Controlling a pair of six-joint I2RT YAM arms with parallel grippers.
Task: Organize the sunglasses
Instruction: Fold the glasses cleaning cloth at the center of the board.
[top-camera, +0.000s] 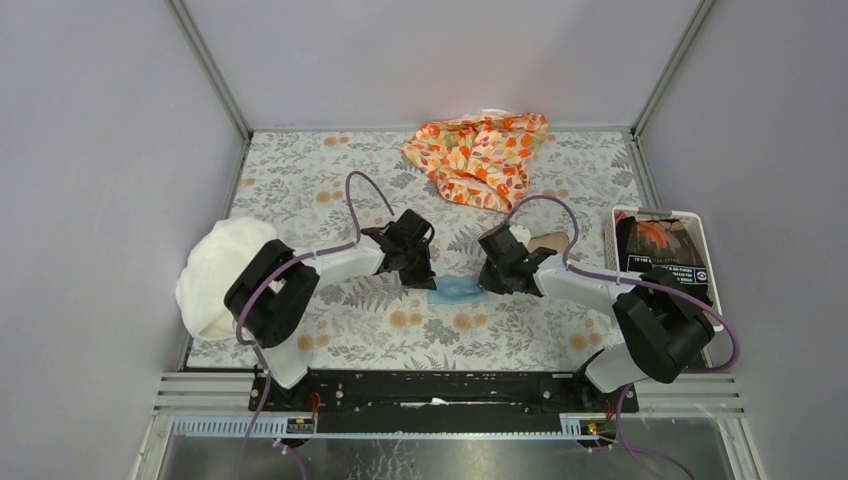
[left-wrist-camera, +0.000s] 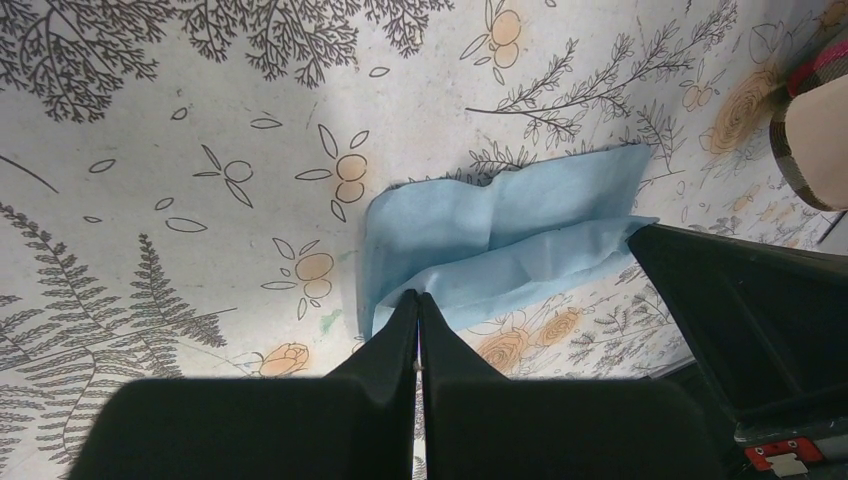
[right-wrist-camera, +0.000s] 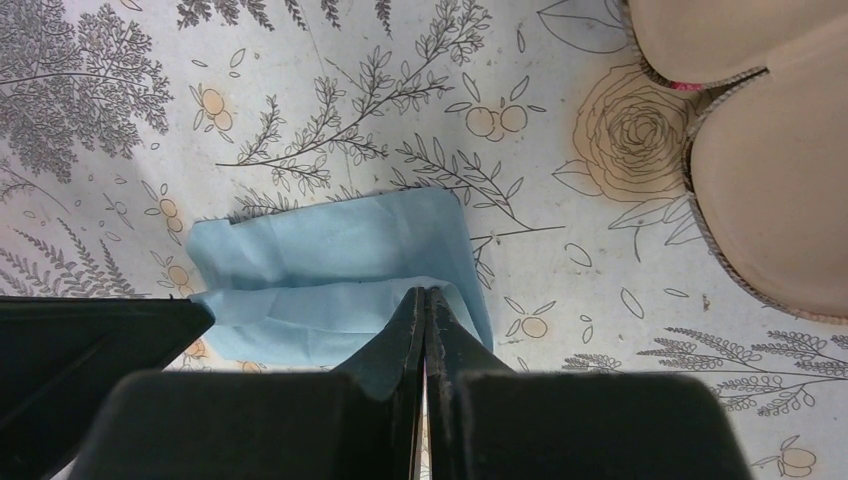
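Note:
The sunglasses are out of view. A small blue cloth (top-camera: 458, 291) lies partly folded on the floral table cover between the two arms. My left gripper (left-wrist-camera: 418, 296) is shut with its tips pinching the cloth's (left-wrist-camera: 500, 240) near left corner. Pinching the near right corner of the cloth (right-wrist-camera: 330, 270) is my right gripper (right-wrist-camera: 428, 292), also shut. The upper layer of the cloth is raised between the two grips. The brown plaid case (right-wrist-camera: 770, 190) lies open just right of the cloth, showing its beige inside.
An orange leaf-print cloth (top-camera: 480, 155) is bunched at the back middle. A white towel (top-camera: 215, 270) sits at the left edge. A white basket (top-camera: 700, 232) with dark packets stands at the right edge, behind the right arm.

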